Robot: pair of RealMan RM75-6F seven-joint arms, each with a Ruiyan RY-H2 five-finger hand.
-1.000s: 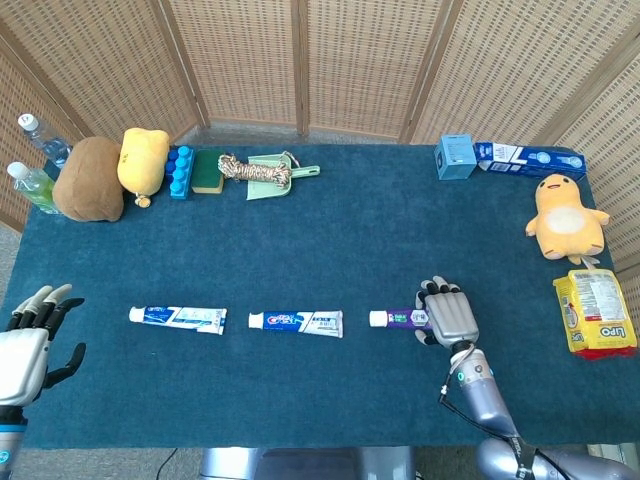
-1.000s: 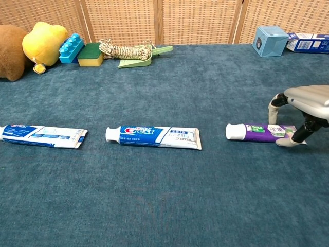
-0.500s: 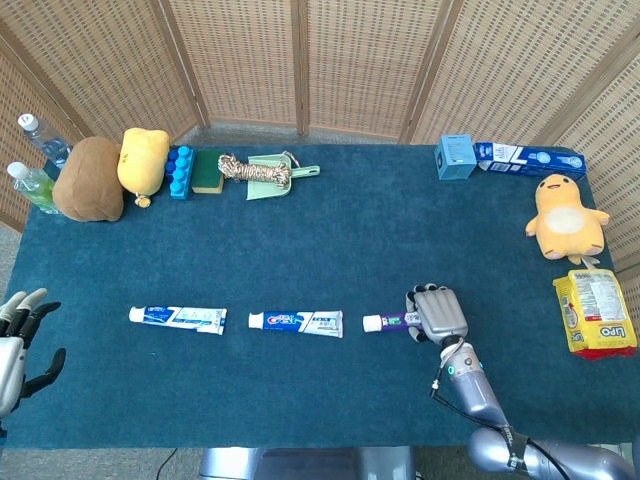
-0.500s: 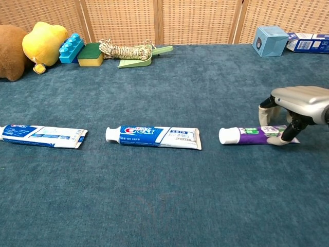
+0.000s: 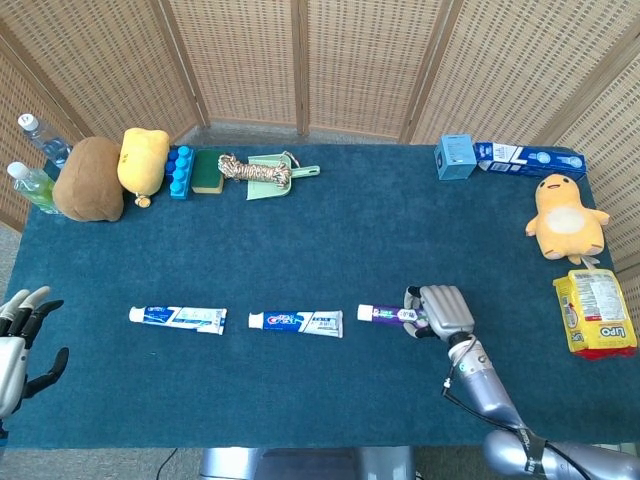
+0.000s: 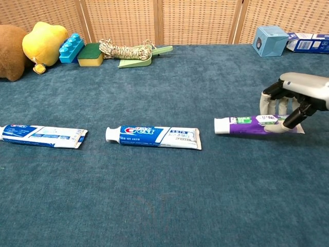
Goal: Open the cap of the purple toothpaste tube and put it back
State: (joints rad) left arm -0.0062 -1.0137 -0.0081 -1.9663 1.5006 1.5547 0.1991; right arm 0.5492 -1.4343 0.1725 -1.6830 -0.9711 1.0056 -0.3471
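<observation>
Purple and white, the purple toothpaste tube point(image 6: 257, 123) lies near the right side of the blue tabletop point(image 5: 330, 240), its long axis running left to right in line with the two other tubes, and the chest view suggests it is lifted slightly off the cloth at the grasped end. The right hand point(image 6: 293, 103) grips the tube's crimped tail, fingers curled down over the far side and thumb underneath on the near side, so the white cap point(image 6: 220, 126) points away from that hand, toward the Crest toothpaste tube point(image 6: 153, 137) (which sits just beyond the cap, not touching). The left hand point(image 5: 22, 345) hangs at the far left edge of the tabletop with its fingers spread and nothing in them, well apart from everything; the blue-and-white toothpaste tube point(image 5: 178, 318) lies between it and the Crest one. That is the relation the next move likely turns on: the cap faces the free left hand, along the tube's own axis, but that hand has the whole row to cross, while the right hand is already occupied with holding. The cap looks closed, so opening has not begun.
</observation>
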